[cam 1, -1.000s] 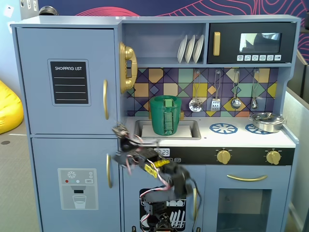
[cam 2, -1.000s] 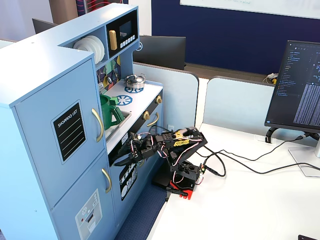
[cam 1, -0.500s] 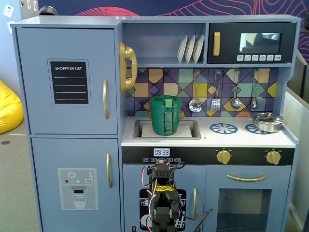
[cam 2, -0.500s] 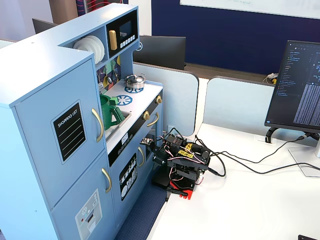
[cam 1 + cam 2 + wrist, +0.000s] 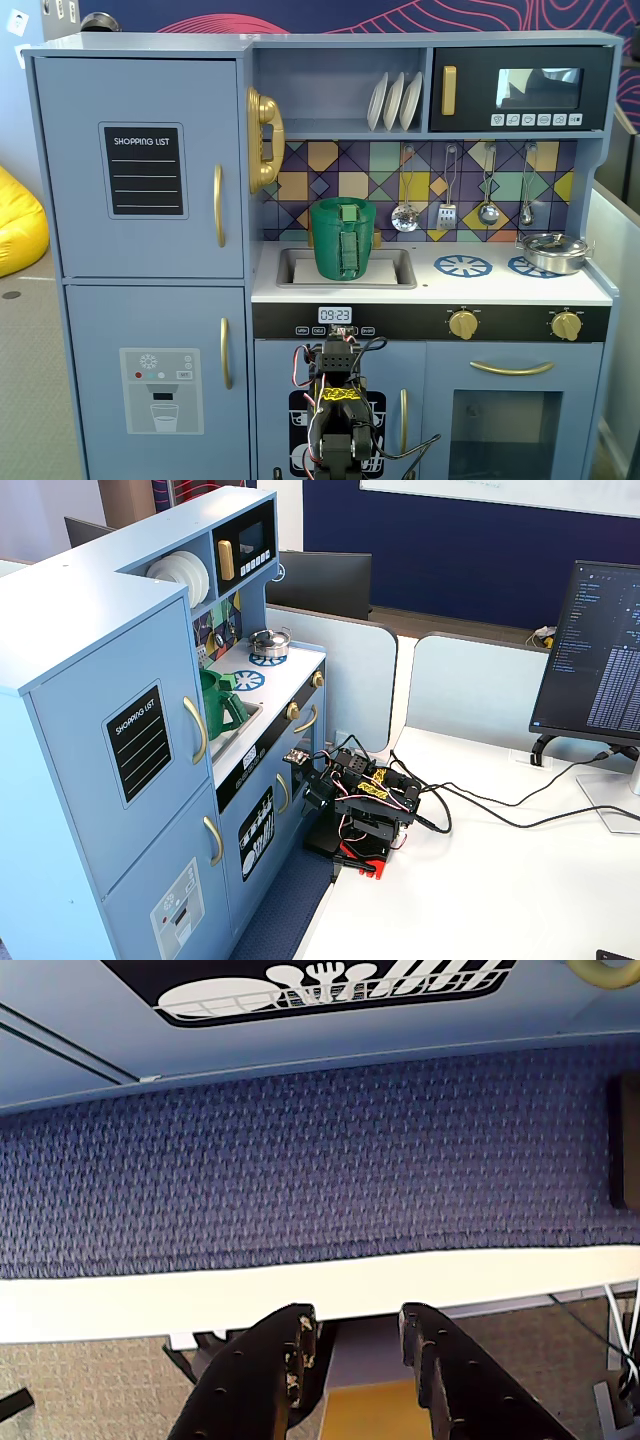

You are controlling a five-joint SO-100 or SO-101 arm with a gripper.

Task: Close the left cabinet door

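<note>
The left cabinet door (image 5: 140,165) is blue-grey with a black "SHOPPING LIST" panel and a curved gold handle (image 5: 218,205). It lies flush with the cabinet frame in both fixed views (image 5: 120,750). The black arm (image 5: 340,400) sits folded on the white table in front of the lower middle of the toy kitchen, well below and to the right of that door (image 5: 362,805). In the wrist view my gripper (image 5: 355,1312) points down over the table edge. Its two black fingers stand apart with nothing between them.
Below the door is the dispenser-graphic door (image 5: 155,385). A gold phone (image 5: 262,140), a green pitcher (image 5: 343,238) in the sink, a pot (image 5: 555,250) and a microwave (image 5: 520,90) are to the right. Blue carpet (image 5: 300,1160) lies below. Cables (image 5: 480,805) and a monitor (image 5: 600,650) are on the table.
</note>
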